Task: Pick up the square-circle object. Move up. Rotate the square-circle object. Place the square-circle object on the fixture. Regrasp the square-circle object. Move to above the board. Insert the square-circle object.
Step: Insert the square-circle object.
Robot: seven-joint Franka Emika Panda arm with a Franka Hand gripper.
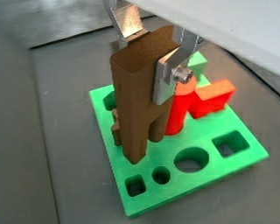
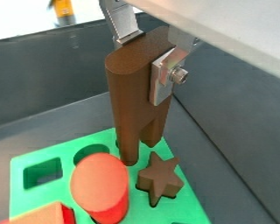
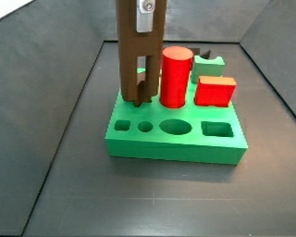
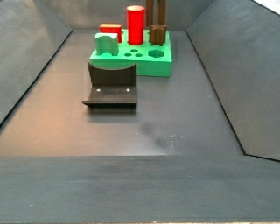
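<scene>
While your gripper (image 1: 153,54) stays out of it at the top, clamped on the long brown peg (image 1: 140,96), that peg hangs upright over the green board (image 3: 176,141), just beside the red cylinder (image 3: 176,76) and red cube (image 3: 216,91).

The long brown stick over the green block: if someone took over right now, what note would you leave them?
Gripper: shut on the square-circle object, held upright over the board.
The peg's lower end hangs clear above the board's top near the star peg; it has not entered a hole.
The fixture stands empty on the floor in front of the board.
Done: pick, regrasp, move over the board.
Left: insert, then release.
</scene>
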